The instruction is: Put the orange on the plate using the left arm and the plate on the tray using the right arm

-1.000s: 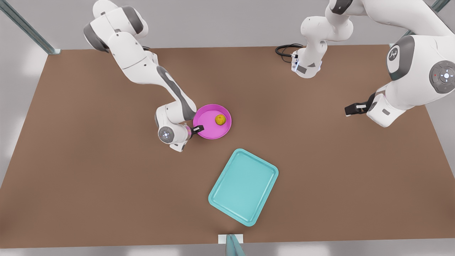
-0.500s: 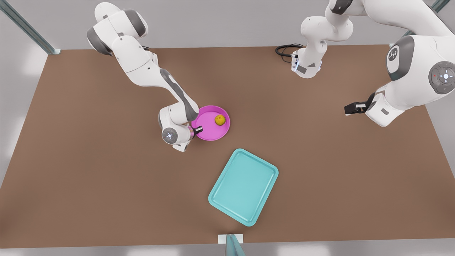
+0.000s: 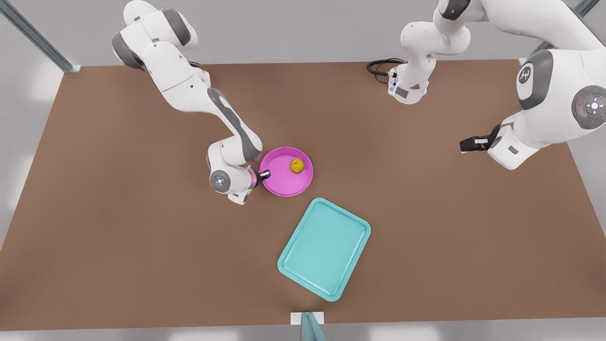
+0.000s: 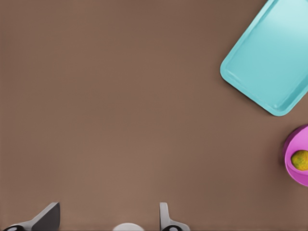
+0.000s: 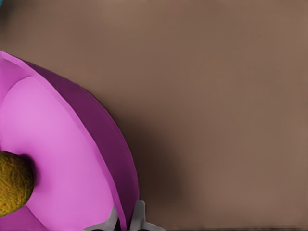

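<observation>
**Plate on the move toward the tray, orange aboard**

The round magenta-pink shallow plate (image 3: 286,171) sits lower and further to the front view's right than half a second ago, closer to the turquoise rectangular plastic tray (image 3: 325,249). The right hand (image 3: 265,174), on the arm at the front view's left, is clamped on the plate's rim at about the plate's 9 o'clock; in the right wrist view the two fingers (image 5: 138,217) pinch the raised rim (image 5: 108,139) between them. The small dimpled yellow-orange orange (image 3: 297,165) rides inside the plate, toward its 1 o'clock side, and has travelled with it.

For the task, this reads as the first half done (fruit already on the plate) and the second half under way: the plate is being carried or slid over the brown table (image 3: 118,227) toward the tray, which lies at roughly the plate's 5 o'clock, near but not yet touching. The tray has not shifted.

A second ago the plate was higher up the front view; it has since come down and across.

The left hand (image 3: 471,144) waits well apart at the front view's right, its fingers (image 4: 166,219) spread apart and holding nothing.
</observation>
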Tool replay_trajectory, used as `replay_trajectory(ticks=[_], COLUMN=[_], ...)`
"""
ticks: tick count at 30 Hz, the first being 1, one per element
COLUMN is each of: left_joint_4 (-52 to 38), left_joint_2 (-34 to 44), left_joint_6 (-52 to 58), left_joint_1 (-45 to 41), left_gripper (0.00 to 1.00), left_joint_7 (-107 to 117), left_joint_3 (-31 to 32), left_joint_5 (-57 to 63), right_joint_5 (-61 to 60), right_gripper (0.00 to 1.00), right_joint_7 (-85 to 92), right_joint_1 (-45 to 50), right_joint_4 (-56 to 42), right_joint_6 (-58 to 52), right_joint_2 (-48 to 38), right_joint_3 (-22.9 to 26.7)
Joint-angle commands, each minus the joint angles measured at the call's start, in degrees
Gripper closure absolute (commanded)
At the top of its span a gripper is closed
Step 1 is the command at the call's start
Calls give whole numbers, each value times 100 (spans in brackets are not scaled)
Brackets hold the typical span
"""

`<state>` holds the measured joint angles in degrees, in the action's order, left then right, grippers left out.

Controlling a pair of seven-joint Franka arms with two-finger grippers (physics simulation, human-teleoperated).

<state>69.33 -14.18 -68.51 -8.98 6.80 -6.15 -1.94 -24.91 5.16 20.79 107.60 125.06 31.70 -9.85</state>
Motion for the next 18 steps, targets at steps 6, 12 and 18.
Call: replay_trajectory(ticks=[6,12,18], left_joint_4=[1,1,89], left_joint_2=[3,-23,-14], left_joint_6=[83,101,127], left_joint_1=[2,10,19], left_gripper=[0,0,0], left_joint_7=[-30,-74,-100], left_joint_3=[-53,-88,-97], left_joint_5=[1,-8,-8], right_joint_5=[-515,-980,-1209], right_gripper=[79,79,79], right_joint_7=[117,30,-920], right_joint_1=[-681,-848,-637], right_joint_4=[-793,-3008,-5442], right_joint_6=[-1124,-2003,-1143], right_joint_2=[-164,1101,2762], right_joint_3=[-79,-53,-219])
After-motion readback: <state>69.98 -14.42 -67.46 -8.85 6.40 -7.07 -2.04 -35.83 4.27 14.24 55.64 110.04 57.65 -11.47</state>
